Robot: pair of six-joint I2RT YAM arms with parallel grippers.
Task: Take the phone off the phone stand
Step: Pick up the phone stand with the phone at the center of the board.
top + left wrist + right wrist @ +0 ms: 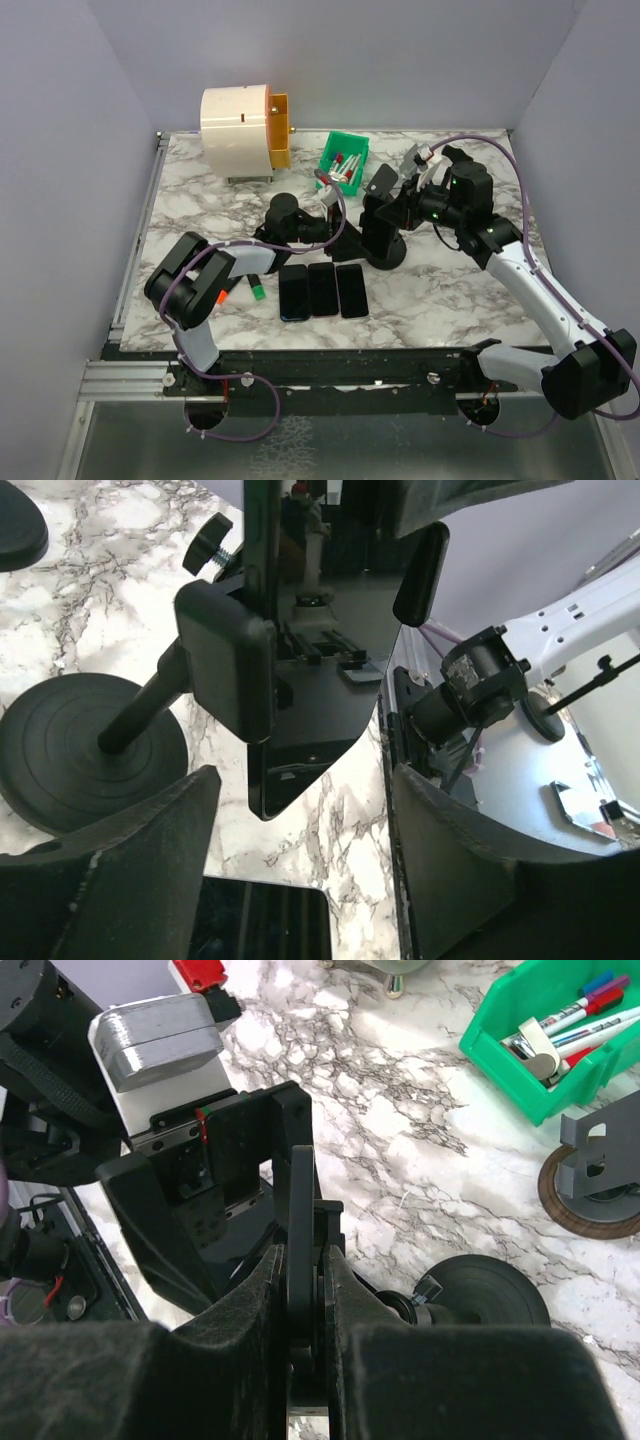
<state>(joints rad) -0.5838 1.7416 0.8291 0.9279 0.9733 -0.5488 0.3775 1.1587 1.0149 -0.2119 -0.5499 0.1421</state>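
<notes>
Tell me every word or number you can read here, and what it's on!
No text can be read anywhere.
Pens in the green bin: print too small.
Three loose phones: dark screens, no words.
Phone in the stand: only reflections.

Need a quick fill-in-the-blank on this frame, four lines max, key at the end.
Flat on the table lie ___ spare phones in a row.
The markers sit in a ___ bin.
The right hand is ___ on the phone clamped in the phone stand.
The left hand is ___, one finger on each side of that phone.
Missing words: three; green; shut; open
</notes>
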